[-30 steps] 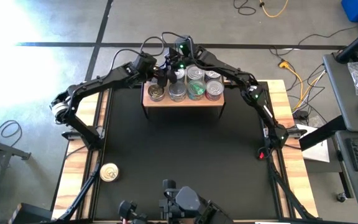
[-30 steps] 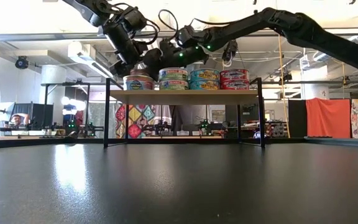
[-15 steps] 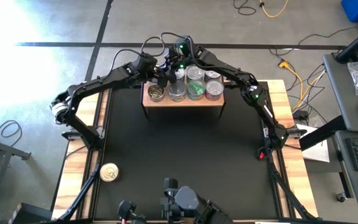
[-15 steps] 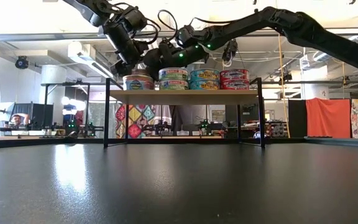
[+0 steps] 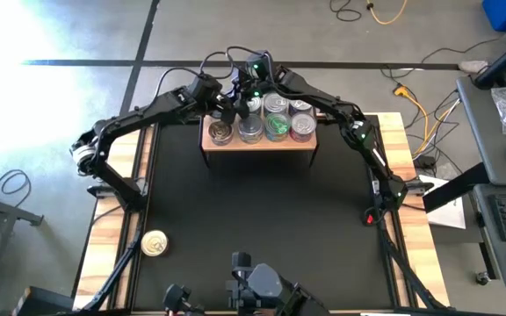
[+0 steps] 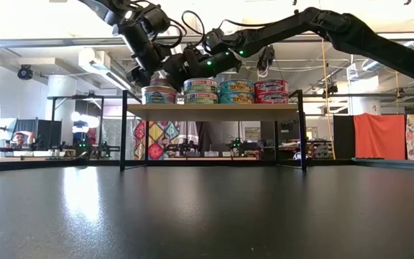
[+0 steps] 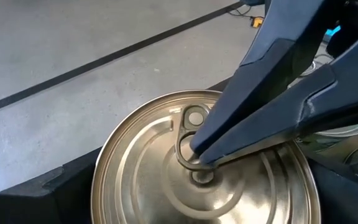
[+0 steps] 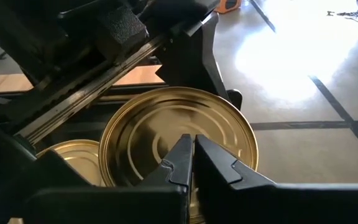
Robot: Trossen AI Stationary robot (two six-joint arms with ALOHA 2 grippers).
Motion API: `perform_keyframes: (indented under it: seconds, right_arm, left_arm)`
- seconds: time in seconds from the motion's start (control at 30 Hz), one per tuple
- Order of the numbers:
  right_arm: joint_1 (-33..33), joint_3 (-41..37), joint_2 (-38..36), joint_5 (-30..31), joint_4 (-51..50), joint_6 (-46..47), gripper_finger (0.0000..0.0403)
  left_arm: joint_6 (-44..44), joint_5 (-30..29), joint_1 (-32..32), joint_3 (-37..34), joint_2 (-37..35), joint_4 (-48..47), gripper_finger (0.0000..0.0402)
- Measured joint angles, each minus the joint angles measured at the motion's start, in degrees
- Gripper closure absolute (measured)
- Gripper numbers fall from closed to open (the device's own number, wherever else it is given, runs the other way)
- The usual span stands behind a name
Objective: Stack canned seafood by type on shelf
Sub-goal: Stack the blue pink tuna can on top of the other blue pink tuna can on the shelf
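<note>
Both grippers crowd the shelf's (image 5: 257,142) left rear gold can (image 7: 197,180), half hiding it: right gripper (image 8: 191,155) fingers pressed together on its lid, left gripper (image 5: 224,109) fingers spread.

Both arms reach far forward, wrists converging at the same spot. Left end effector (image 5: 221,112): fingers spread wide, angled downward. Right end effector (image 7: 197,155): fingers pressed together into a narrow wedge, tips pointing down, sitting between the left one's spread fingers.

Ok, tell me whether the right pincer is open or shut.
Shut. In the right wrist view the right pincer has its fingers pressed together, tips resting over a gold can lid.
</note>
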Motion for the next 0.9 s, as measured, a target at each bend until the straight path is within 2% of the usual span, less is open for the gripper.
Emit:
perform_keyframes:
  seconds: [0.5,0.73,0.9]
  right_arm:
    - [1.2,-0.2,-0.2,-1.1,0.0,-2.6,0.0390]
    - [1.2,-0.2,-0.2,1.6,-0.8,-3.1,0.0390]
    - [1.3,-0.1,-0.1,2.8,-2.0,-3.8,0.0390]
  left_arm:
    - [0.2,1.2,0.1,-0.8,-0.2,-0.4,0.0002]
    - [3.0,0.7,-0.2,-1.1,-0.4,0.4,0.0002]
    - [3.1,0.7,-0.2,-4.0,-1.7,3.6,0.0002]
